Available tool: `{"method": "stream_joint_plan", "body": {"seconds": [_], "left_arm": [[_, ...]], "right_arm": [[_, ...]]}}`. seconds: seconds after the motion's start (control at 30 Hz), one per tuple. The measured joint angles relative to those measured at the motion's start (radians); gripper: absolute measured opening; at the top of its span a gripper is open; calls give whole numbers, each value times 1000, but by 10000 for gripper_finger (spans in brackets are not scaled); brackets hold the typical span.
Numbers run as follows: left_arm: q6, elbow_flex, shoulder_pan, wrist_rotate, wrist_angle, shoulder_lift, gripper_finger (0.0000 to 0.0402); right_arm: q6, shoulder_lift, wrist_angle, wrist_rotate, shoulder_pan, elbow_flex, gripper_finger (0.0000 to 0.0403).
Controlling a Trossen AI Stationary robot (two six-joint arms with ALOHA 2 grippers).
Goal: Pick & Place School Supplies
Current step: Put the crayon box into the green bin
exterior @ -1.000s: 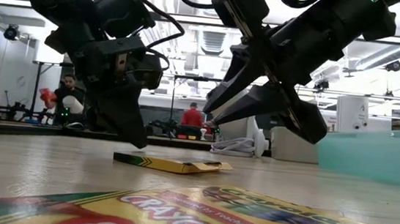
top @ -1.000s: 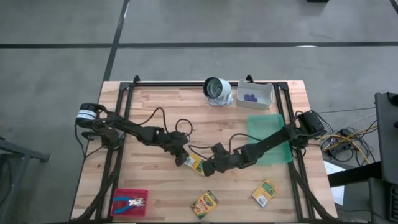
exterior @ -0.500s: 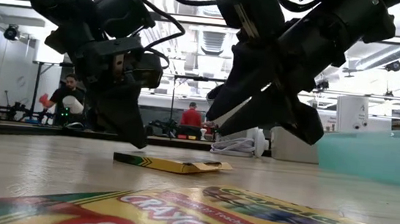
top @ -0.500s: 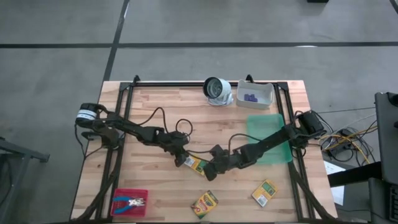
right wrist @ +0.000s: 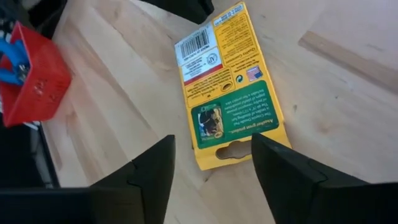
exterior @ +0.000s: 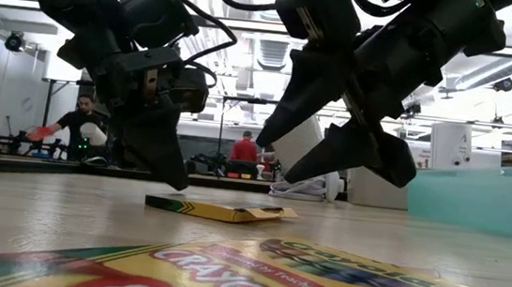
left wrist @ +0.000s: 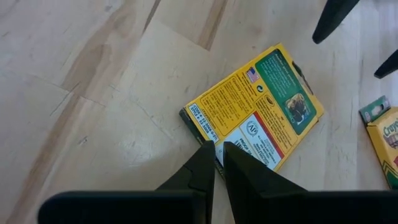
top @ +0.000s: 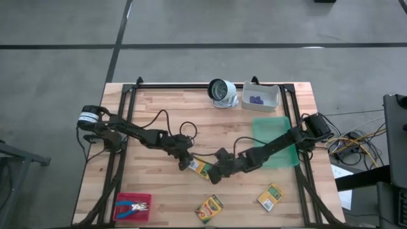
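A yellow-and-green crayon box [top: 200, 168] lies flat on the wooden table [top: 159, 108] between my two grippers. My left gripper [left wrist: 216, 148] is shut, with its tips at the box's barcode end. My right gripper [right wrist: 212, 142] stands open above the box's green hanger-tab end [right wrist: 231, 149], one finger on either side, clear of it in the low view [exterior: 273, 162]. Two more crayon boxes [top: 209, 208] [top: 270, 196] lie flat near the table's front edge. Purple pieces [top: 255, 99] lie in the white bin [top: 272, 95]. A blue-handled tool [top: 127, 207] lies in the red tray [top: 145, 197]. My left gripper has its shut fingertips [exterior: 177, 183] on the crayon box's barcode end [left wrist: 239, 143], at the edge toward the table's left. The fingers slant down from above and from the left. The box lies flat on the table.
A white-grey round object [top: 221, 92] stands at the back beside the bin. A green tray [top: 275, 141] lies under my right arm. Cables trail over the table's middle. A frame of black rails [top: 191, 85] edges the table. People show in the room beyond.
My right gripper has opened wide above the crayon box's tab end. The box has kept its place.
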State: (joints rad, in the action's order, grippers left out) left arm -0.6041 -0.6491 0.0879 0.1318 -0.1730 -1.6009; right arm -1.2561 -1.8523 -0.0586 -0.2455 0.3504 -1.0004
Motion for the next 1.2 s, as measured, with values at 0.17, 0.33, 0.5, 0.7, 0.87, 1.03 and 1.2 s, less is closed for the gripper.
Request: {"method": "stream_joint_plan", "body": {"seconds": [0.17,0.33,0.5,0.7,0.87,1.03,1.2], "left_arm": [[-1,0,0,-45,1,0,37],[-16,1,1,-47,2,0,37],[-4,1,2,-42,36,0,37],[21,1,1,-55,53,0,37],[23,0,2,-27,-6,0,37],[33,0,18,55,-50,-7,37],[35,0,24,46,-52,-34,37]], "right_arm": [[-48,0,-4,1,0,0,216],[-45,0,-5,2,0,0,217],[-42,0,-5,3,0,0,217],[-42,0,-5,3,0,0,217],[-42,0,-5,3,0,0,217],[-42,0,-5,3,0,0,217],[-42,0,-6,2,0,0,217]]}}
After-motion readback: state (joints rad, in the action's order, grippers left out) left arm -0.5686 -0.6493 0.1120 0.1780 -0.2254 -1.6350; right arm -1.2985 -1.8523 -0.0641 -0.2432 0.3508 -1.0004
